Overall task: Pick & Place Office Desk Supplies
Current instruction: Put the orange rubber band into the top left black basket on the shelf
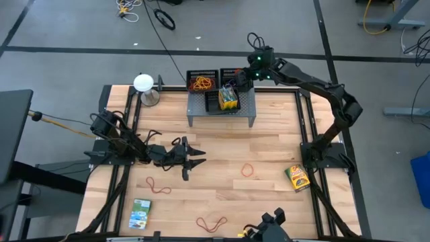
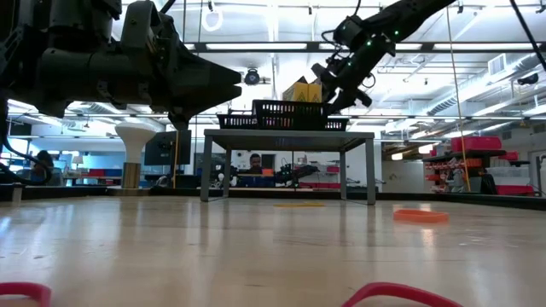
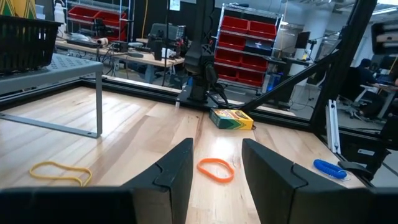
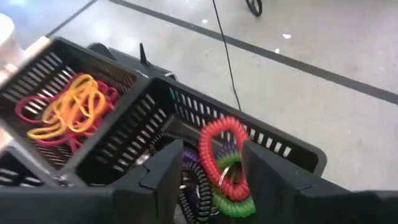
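Now my left tool (image 1: 195, 160) hangs released over the wooden surface (image 1: 269, 195), an orange band (image 3: 215, 168) lying ahead of it. Further right, my right tool (image 4: 211, 171) stands released above the mesh tray (image 4: 273, 146), red coil loop (image 4: 219, 155) between its fingers.

Three mesh trays (image 1: 213, 81) (two side by side) on the shelf (image 1: 222, 106).

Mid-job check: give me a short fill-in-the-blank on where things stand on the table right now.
1. The right gripper hovers over a black mesh tray on the grey ____.
2. The neighbouring tray holds a pile of ____ bands.
3. The left gripper has open fingers pointing at an ____ band on the table.

Missing words: shelf; rubber; orange
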Controlling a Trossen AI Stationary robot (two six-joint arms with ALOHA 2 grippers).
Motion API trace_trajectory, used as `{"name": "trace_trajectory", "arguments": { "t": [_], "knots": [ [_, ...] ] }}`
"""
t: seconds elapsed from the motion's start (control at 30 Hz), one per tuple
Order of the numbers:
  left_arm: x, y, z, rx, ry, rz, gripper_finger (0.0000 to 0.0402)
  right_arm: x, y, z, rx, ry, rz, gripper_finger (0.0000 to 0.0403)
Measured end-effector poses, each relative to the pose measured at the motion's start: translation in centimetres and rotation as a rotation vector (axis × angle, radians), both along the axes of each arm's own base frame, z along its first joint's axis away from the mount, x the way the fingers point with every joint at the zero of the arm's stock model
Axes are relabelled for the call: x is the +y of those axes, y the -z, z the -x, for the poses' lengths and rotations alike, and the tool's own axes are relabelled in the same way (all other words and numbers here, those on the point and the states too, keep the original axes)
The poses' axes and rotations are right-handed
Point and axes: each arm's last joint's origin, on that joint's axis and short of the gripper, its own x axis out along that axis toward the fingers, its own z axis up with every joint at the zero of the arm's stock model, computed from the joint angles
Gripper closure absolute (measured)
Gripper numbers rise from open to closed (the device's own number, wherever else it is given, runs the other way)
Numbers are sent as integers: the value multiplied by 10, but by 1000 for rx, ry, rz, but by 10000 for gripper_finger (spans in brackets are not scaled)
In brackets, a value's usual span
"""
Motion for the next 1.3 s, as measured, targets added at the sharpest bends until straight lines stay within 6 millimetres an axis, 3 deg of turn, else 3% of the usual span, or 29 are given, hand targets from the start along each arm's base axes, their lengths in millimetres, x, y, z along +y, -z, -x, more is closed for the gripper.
{"name": "trace_trajectory", "arguments": {
  "t": [0.2, 0.3, 0.4, 0.47, 0.53, 0.87, 1.3],
  "knots": [
    [0, 0, 0, 2, 0, -1, 257, 15, -32, 15, -44, -29, 83, 237],
    [0, 1, 0, 5, 0, -3, 257, 33, -51, 25, -46, -88, 153, 279],
    [0, 1, 0, 9, 0, -5, 257, 58, -53, 31, -45, -167, 214, 338],
    [0, 1, 0, 14, -1, -15, 257, 75, -46, 35, -56, -214, 239, 380],
    [0, 1, 0, 16, -1, -21, 257, 92, -38, 41, -86, -245, 266, 394],
    [-1, 3, 0, 30, 12, -11, 257, 185, 21, 69, -84, -342, 310, 395],
    [0, 5, 0, 56, 1, -37, 257, 281, 53, 73, 63, -559, 218, 399]
  ]
}}
